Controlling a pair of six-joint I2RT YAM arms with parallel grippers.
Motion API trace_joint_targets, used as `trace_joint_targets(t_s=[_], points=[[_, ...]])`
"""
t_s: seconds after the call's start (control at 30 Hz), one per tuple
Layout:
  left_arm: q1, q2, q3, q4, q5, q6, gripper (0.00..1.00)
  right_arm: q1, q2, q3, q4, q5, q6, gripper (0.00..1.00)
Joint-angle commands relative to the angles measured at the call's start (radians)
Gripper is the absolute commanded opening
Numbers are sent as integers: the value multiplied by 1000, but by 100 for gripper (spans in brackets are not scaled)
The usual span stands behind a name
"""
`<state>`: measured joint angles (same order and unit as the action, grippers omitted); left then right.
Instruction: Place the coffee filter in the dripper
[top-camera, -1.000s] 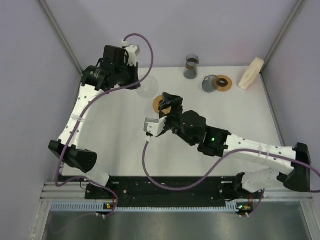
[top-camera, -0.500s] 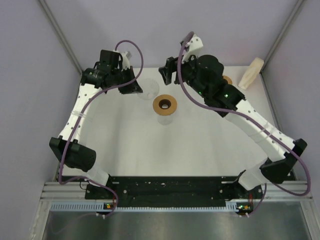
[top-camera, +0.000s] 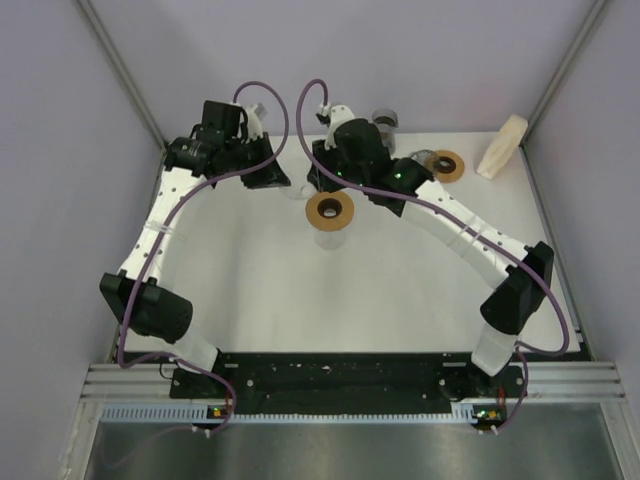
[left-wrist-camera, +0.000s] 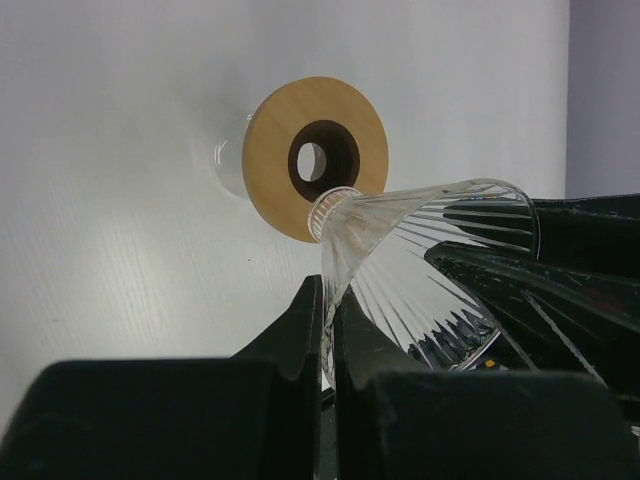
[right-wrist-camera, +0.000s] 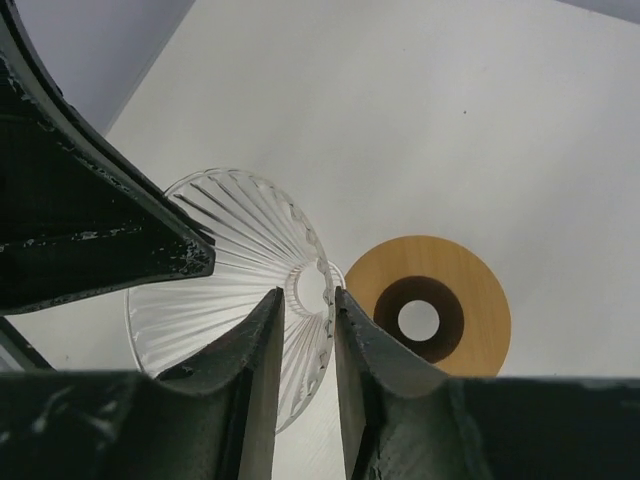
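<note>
**A:** While both arms are reaching to the far centre, top view first. The left gripper (top-camera: 272, 178) and right gripper (top-camera: 318, 178) are flanking the glass dripper (top-camera: 296, 186) from 9 and 3 o'clock. The wooden ring (top-camera: 329, 209) is sitting just beside them at 5 o'clock.

**B:** Filter?

**A:** I'm judging the cream stack at the table's (top-camera: 400, 270) 1 o'clock corner to be the coffee filter (top-camera: 503, 145). It's lying well apart from both arms with nothing touching it, so the placing isn't started.

**B:** Left wrist?

**A:** The left jaws are pinching the dripper's ribbed wall, nearly pressed together with only glass between them. The dripper is lying tipped, with its neck pointing at 10 toward the ring. They're probably holding it that way to line the neck up with the ring's hole.

**B:** Right wrist?

**A:** The right fingers (right-wrist-camera: 262, 340) are straddling the rim with a narrow gap. I can't tell if they're actually clamping. The ring is showing at 3 o'clock of the neck. I'm reading this as a steadying hold or a handover.

**B:** Risk?

**A:** It's thin, slick glass with two grips on it. I'm expecting twist or slip if they pull against each other.
</note>
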<state>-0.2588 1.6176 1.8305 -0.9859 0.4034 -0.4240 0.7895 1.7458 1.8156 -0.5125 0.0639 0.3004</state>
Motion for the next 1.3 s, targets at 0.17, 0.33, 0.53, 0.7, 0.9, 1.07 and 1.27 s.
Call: trace_joint_targets(t_s=[0.17,0.33,0.53,0.7,0.9,1.07,1.27], points=[[-65,48,55,59,11,7,0,-133,-29,-48,-44,-27,35,0],[-100,123,119,44,9,21,0,-176,-19,-95,-46,-96,42,0],[-102,163,110,39,47,21,0,-223,3,-91,-101,-162,46,0],[-102,162,82,32,55,33,0,-226,27,-92,-121,-188,37,0],[-102,197,70,35,51,40,0,-225,84,-68,-146,-177,28,0],[-102,218,70,35,66,44,0,-228,87,-73,-158,-156,16,0],[-109,226,35,32,68,57,0,-239,107,-101,-158,-170,14,0]])
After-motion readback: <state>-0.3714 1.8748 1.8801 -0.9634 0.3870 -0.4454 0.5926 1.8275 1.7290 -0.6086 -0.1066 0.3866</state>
